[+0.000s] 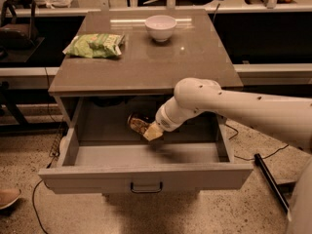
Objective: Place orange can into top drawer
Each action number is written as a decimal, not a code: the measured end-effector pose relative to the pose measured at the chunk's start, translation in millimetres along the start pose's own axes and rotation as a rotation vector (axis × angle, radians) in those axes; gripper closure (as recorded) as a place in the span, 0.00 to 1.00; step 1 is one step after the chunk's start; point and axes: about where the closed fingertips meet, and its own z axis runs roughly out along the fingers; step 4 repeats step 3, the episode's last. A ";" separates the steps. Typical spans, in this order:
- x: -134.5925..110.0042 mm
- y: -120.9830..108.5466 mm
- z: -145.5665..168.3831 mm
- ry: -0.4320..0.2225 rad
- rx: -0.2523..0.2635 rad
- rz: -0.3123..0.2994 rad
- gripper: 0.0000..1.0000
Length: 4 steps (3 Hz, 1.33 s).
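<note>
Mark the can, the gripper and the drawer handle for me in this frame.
can (137, 124): camera view, on its printed side, inside the drawer (97, 177).
gripper (151, 131): camera view, at its tan tip, in the drawer against the can.
handle (146, 187): camera view, middle of the dark bar.

1. The top drawer (146, 177) stands pulled out and open from above; its floor is free at the front and on the picture's left.
2. The gripper (152, 131) hangs inside near the back, below the bench (146, 69) edge, jaws opening to release the orange can (137, 124).
3. The arm (243, 111) crosses the drawer's right half, blocking entry there.
4. On the bench, a green snack bag (95, 45) and a white bowl (160, 27) occupy the rear; the front half is passable.
</note>
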 end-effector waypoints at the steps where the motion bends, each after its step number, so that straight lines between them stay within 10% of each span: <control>1: 3.7 -5.7 -3.9 -0.007 0.012 0.011 0.00; 4: 49.4 -12.1 -88.4 -0.002 0.117 0.117 0.00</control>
